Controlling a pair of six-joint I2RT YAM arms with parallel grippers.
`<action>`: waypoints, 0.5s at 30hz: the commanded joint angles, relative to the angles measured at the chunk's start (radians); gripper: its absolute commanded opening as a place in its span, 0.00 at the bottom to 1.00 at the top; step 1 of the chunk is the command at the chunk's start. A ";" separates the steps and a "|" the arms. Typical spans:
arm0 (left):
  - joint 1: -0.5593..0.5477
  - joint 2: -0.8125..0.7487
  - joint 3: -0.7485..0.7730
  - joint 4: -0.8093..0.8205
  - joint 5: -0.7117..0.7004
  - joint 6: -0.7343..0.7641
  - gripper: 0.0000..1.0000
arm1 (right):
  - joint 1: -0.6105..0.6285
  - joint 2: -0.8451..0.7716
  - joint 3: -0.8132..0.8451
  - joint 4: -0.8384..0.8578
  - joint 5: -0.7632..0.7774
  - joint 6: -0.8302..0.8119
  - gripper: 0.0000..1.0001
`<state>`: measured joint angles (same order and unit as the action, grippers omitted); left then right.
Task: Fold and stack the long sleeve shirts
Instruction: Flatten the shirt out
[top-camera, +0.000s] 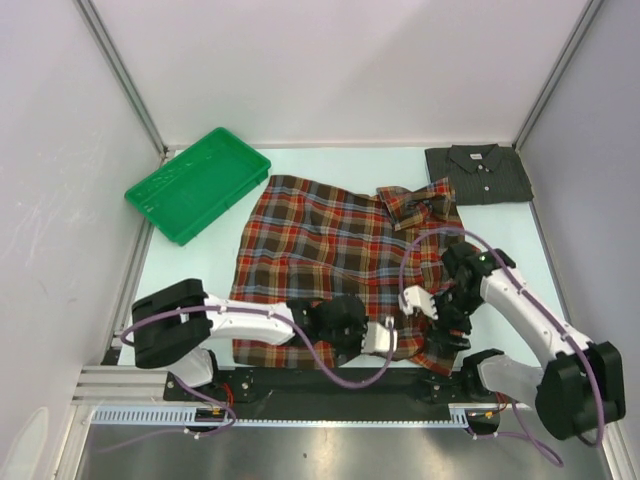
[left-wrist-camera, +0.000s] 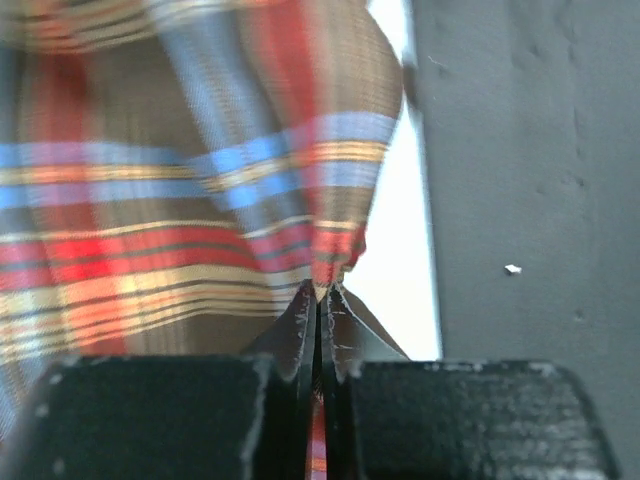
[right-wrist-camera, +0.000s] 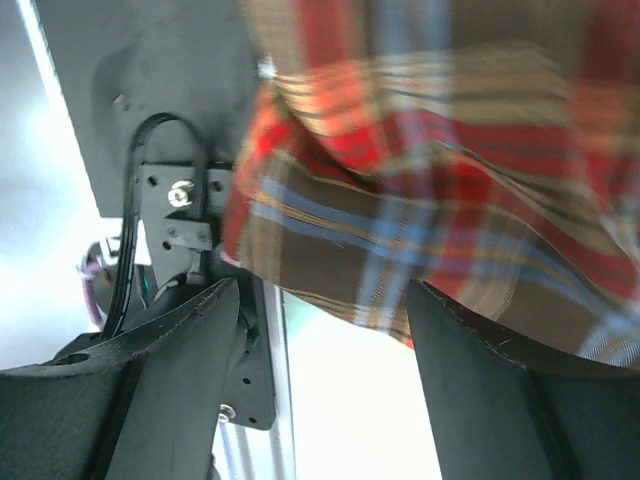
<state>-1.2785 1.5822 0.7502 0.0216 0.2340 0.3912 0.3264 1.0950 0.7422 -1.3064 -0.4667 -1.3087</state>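
Plaid shirt (top-camera: 330, 240) near hem is pinched tight in left gripper (left-wrist-camera: 320, 297); right gripper (right-wrist-camera: 325, 310) hovers just beside, fingers apart, hem right ahead.

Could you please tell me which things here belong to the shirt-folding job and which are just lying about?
Job: plaid shirt, pinched by the left gripper; grey shirt, folded at the far right.
Lying about: green tray.

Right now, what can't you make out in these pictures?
Top view: near hem of the plaid shirt, partly under the left arm.
Left wrist view: anything under the fold pinched in the left gripper; blurred cloth covers it.
Right wrist view: whether the open right gripper touches the cloth; blurred.
Top view: folds of the grey shirt, too small.
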 joint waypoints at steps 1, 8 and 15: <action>0.160 -0.028 0.142 -0.066 0.150 -0.164 0.00 | -0.157 0.065 0.111 0.006 -0.055 0.028 0.74; 0.460 0.161 0.340 -0.172 0.265 -0.305 0.00 | -0.352 0.160 0.296 -0.066 -0.098 0.069 0.76; 0.653 0.401 0.503 -0.275 0.347 -0.414 0.08 | -0.132 0.051 0.197 0.068 -0.058 0.258 0.79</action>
<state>-0.6949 1.9060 1.2007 -0.1459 0.5045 0.0597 0.0395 1.2194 0.9901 -1.3064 -0.5354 -1.1992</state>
